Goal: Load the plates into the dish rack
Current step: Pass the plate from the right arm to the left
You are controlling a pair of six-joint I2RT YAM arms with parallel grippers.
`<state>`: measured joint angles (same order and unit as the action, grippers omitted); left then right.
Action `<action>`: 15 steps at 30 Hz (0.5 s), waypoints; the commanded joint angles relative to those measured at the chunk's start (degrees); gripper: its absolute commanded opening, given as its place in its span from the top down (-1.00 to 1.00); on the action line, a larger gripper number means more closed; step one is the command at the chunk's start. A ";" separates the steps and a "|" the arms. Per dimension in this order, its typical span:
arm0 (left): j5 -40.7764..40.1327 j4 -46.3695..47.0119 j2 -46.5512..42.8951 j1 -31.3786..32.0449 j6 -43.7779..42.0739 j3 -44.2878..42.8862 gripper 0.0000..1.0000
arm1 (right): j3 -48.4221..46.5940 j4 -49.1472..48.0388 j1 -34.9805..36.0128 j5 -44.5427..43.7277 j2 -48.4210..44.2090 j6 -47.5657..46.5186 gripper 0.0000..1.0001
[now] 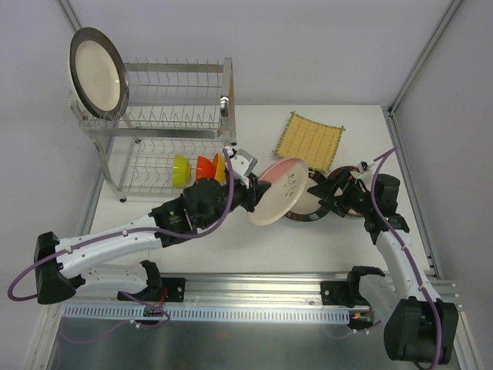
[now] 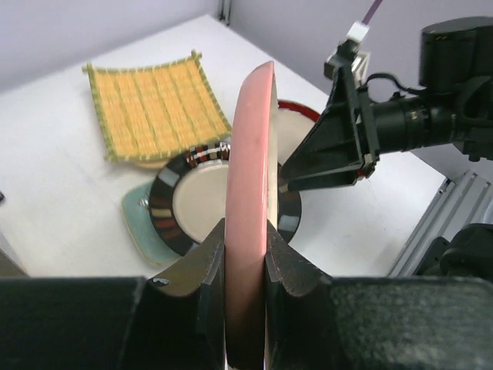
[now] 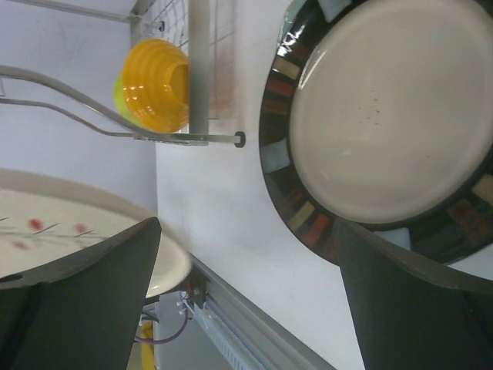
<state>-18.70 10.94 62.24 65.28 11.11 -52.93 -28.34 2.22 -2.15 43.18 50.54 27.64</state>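
My left gripper (image 1: 250, 193) is shut on the rim of the pink-and-white plate (image 1: 279, 191) and holds it tilted on edge above the table, right of the dish rack (image 1: 177, 116). In the left wrist view the plate (image 2: 250, 169) stands edge-on between the jaws of that gripper (image 2: 246, 254). My right gripper (image 1: 327, 196) is open and empty, close by the plate's far face; it also shows in its own view (image 3: 246, 262). A dark-rimmed cream plate (image 1: 98, 73) stands in the rack's top tier. A brown-rimmed plate (image 2: 196, 200) lies on a teal dish (image 2: 139, 223).
A yellow woven square (image 1: 310, 141) lies at the back right, overlapping the stack, and a red-rimmed plate (image 2: 296, 123) lies to the right of it. Green (image 1: 181, 169), orange (image 1: 204, 167) and yellow (image 3: 158, 85) bowls sit in the rack's lower tier. A metal rail (image 1: 254, 289) runs along the near edge.
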 commanded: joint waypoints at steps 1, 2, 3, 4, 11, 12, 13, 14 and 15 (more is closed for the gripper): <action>5.07 5.59 -2.82 0.47 -9.69 -8.32 1.00 | -3.39 5.77 0.04 -4.41 -1.15 -4.34 -0.99; 5.34 4.98 -2.74 0.38 -12.14 -9.38 1.00 | -3.39 6.74 0.13 -4.94 -1.15 -4.87 -0.99; 5.34 4.01 -2.56 0.38 -13.21 -11.48 1.00 | -3.65 7.27 0.04 -5.90 -1.06 -5.22 -0.99; 5.34 3.74 -2.47 0.38 -14.09 -12.54 1.00 | -3.74 7.53 0.04 -6.26 -1.06 -5.49 -0.99; 2.98 1.63 -0.02 0.38 -24.02 -25.88 1.00 | -4.62 9.82 0.04 -7.93 -0.27 -7.60 -0.99; 2.44 1.45 0.42 0.38 -25.08 -27.39 1.00 | -4.62 9.82 0.13 -8.02 -0.18 -7.86 -0.99; 1.83 1.37 0.95 0.38 -27.53 -28.97 1.00 | -4.88 9.91 0.04 -8.02 -0.01 -8.04 -0.99; 0.52 1.28 2.17 0.29 -28.94 -31.95 1.00 | -4.89 9.91 0.13 -8.02 0.17 -8.13 -0.99; -0.19 1.28 2.80 0.20 -30.61 -33.54 1.00 | -4.97 10.00 0.04 -7.94 0.34 -8.04 -0.99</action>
<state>-15.86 3.31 64.66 65.28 -11.55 -78.24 -30.63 11.33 -2.15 35.97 50.65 21.30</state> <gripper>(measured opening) 0.164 0.993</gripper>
